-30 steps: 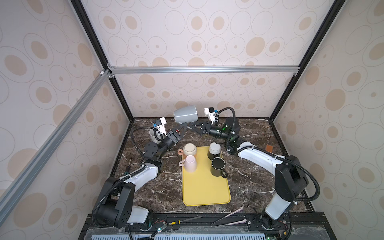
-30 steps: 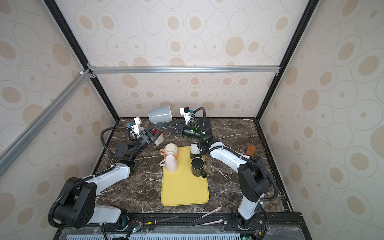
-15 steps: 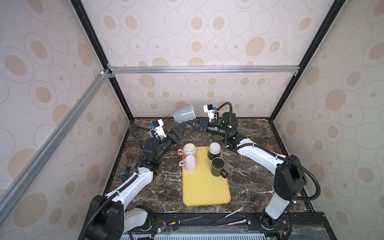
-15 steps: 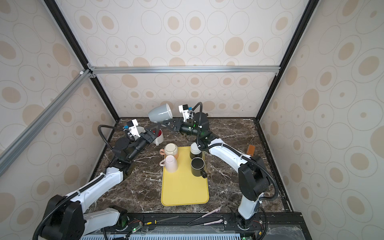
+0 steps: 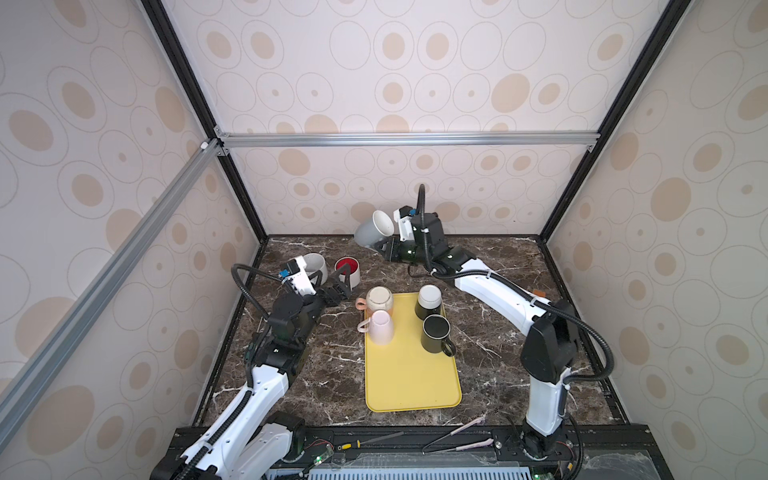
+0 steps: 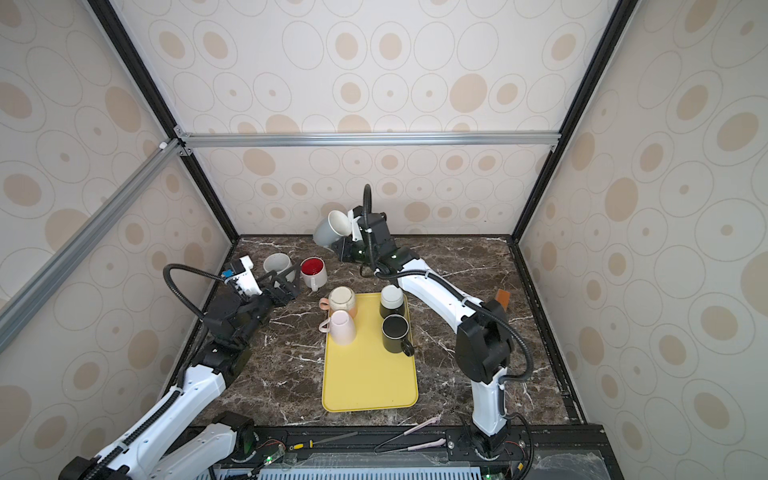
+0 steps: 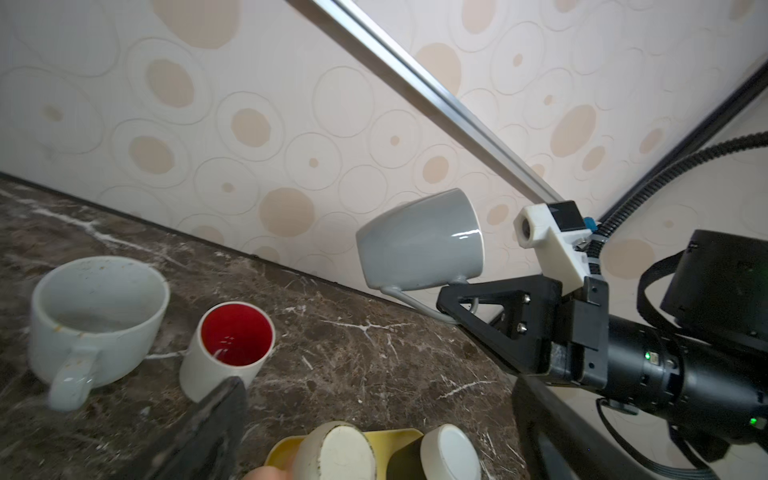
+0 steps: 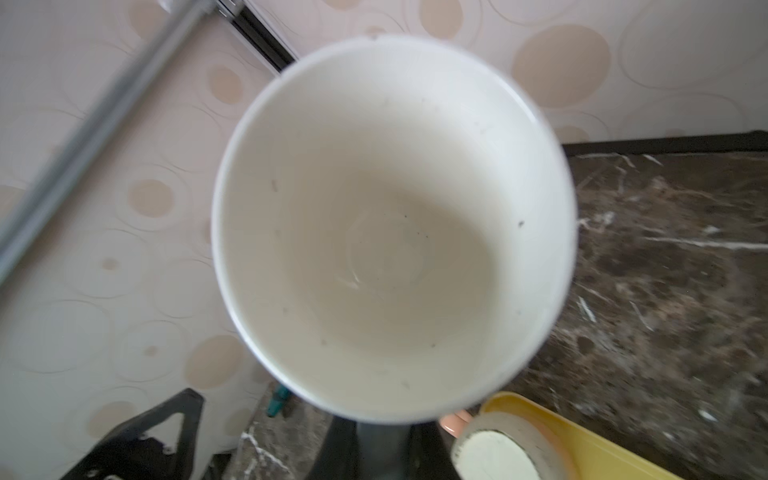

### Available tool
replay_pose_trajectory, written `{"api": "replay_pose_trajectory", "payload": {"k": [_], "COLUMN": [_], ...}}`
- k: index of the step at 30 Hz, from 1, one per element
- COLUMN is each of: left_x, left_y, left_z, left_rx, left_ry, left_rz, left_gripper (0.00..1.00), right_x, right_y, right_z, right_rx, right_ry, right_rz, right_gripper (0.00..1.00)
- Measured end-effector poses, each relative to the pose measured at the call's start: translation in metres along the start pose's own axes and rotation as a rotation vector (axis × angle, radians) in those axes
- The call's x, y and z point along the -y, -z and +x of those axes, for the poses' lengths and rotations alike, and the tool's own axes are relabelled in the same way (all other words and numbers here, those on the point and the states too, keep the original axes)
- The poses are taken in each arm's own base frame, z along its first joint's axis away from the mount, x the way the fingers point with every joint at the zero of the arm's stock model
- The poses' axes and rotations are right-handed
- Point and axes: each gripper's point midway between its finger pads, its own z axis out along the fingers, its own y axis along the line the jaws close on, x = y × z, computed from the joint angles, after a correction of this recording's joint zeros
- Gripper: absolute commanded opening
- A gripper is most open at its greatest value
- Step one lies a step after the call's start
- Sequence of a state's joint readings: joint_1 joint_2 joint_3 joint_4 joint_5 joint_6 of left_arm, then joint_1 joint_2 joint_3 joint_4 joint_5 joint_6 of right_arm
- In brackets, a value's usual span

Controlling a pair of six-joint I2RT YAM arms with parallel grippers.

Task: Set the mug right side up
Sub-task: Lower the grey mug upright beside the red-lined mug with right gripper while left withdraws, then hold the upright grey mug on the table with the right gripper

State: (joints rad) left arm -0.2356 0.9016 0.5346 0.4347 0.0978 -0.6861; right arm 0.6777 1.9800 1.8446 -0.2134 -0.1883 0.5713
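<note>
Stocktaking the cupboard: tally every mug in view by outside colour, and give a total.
Grey mug: 1
White mugs: 2
Black mugs: 2
Pink mug: 1
Peach mug: 1
Total: 7

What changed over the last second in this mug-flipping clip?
The right gripper, shut on the grey mug by its handle, rolled the mug in the air: its white inside, hidden before, now faces up and rightward. The left gripper, jaws open, drew back toward the near left, ending beside the red-lined mug. Everything on the yellow tray and the white cup stayed put.
</note>
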Motion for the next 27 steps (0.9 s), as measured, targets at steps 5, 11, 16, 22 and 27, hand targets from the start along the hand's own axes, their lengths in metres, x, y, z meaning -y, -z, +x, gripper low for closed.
{"api": "replay_pose_trajectory", "payload": {"k": [5, 11, 16, 22, 27], "left_x": [-0.033, -0.038, -0.048, -0.053, -0.055], "left_y": [-0.020, -0.018, -0.008, -0.007, -0.007], "left_z": [-0.001, -0.020, -0.018, -0.010, -0.004], "left_rx": [-0.084, -0.067, -0.073, -0.091, -0.106], "left_ry": [-0.035, -0.099, -0.124, -0.127, -0.126], "left_rz": [-0.196, -0.290, -0.338, -0.348, -0.345], "left_gripper": [1.00, 1.00, 1.00, 1.00, 1.00], "right_x": [0.020, 0.027, 0.048, 0.075, 0.081], "right_y": [-0.038, -0.064, -0.076, -0.088, -0.091], "right_z": [0.009, 0.018, 0.047, 0.072, 0.079], "right_rx": [-0.061, -0.084, -0.162, -0.233, -0.253], "right_ry": [0.118, 0.227, 0.246, 0.243, 0.233], "right_rz": [0.194, 0.333, 0.411, 0.471, 0.485], "right_gripper": [0.00, 0.00, 0.00, 0.00, 0.00]}}
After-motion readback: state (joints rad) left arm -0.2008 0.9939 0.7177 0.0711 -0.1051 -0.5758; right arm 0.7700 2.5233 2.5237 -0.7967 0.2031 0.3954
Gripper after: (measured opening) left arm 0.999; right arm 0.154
